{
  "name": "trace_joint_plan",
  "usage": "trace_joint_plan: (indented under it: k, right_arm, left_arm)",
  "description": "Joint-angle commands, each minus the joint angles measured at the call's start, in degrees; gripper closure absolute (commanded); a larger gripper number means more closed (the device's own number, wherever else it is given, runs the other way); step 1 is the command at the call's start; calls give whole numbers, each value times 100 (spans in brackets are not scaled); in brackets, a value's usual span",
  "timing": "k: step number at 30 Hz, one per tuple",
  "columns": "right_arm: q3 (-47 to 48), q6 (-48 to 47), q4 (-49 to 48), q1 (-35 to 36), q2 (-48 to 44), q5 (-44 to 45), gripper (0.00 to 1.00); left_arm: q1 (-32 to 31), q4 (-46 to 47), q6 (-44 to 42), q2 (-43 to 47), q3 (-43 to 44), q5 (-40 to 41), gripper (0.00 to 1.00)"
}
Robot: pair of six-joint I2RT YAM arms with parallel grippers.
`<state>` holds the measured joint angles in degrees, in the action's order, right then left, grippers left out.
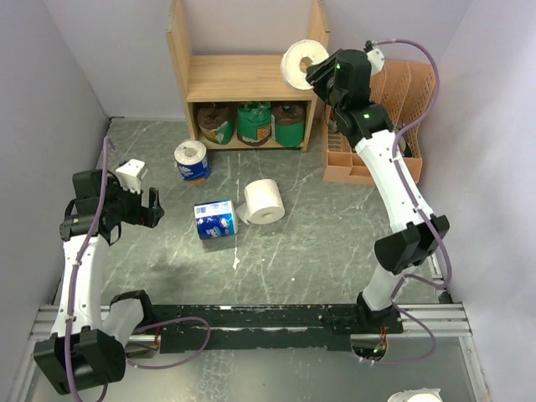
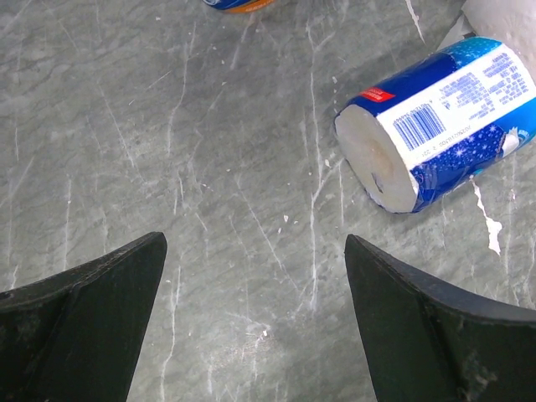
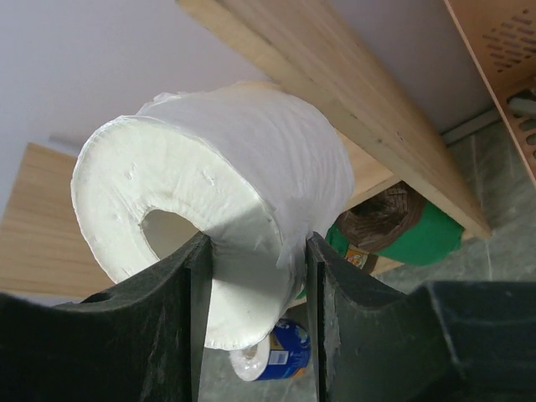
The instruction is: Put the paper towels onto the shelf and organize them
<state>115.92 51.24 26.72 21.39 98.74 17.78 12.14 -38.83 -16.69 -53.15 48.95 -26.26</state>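
The right arm's black two-finger gripper (image 1: 311, 71) (image 3: 258, 247) is clenched on a plain white paper towel roll (image 1: 300, 60) (image 3: 234, 167), one finger through its hollow core and one outside. It holds the roll tilted in the air at the right-hand side panel of the light natural-wood two-tier shelf (image 1: 243, 79) (image 3: 377, 100), which stands at 12 o'clock on the grey marbled table (image 1: 335, 226).

The shelf's lower tier holds three green-wrapped rolls side by side, the outer two with dark brown tops (image 1: 254, 123) and the middle one with a green top.

At 9 o'clock the left gripper (image 1: 153, 205) (image 2: 255, 243) hovers above the table with its fingers spread and nothing between them.

Three rolls lie loose mid-table:
- a blue-and-white wrapped roll lying on its side (image 1: 215, 219) (image 2: 435, 126), at about 3 o'clock from the left gripper in the overhead view
- a second plain white roll (image 1: 263, 202), just beside the first at its 2 o'clock
- an upright blue-and-white wrapped roll (image 1: 192, 160), nearer the shelf

A peach slotted plastic organizer (image 1: 414, 84) stands at 2 o'clock, just right of the shelf.
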Motion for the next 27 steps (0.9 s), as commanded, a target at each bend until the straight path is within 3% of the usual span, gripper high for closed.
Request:
trace_joint_plan:
  k: [1, 16, 23, 27]
  right_arm:
    - [188, -214, -375, 22, 327, 401, 100]
    - [666, -207, -871, 23, 1072, 104, 100]
    - [824, -333, -1130, -1, 1315, -201, 71]
    - [874, -364, -1172, -37, 1407, -225, 69]
  left_arm:
    - [101, 86, -27, 110, -31, -166, 2]
    - [166, 33, -78, 211, -29, -295, 1]
    - [166, 17, -98, 241, -21, -324, 1]
    - [168, 9, -98, 237, -17, -344, 1]
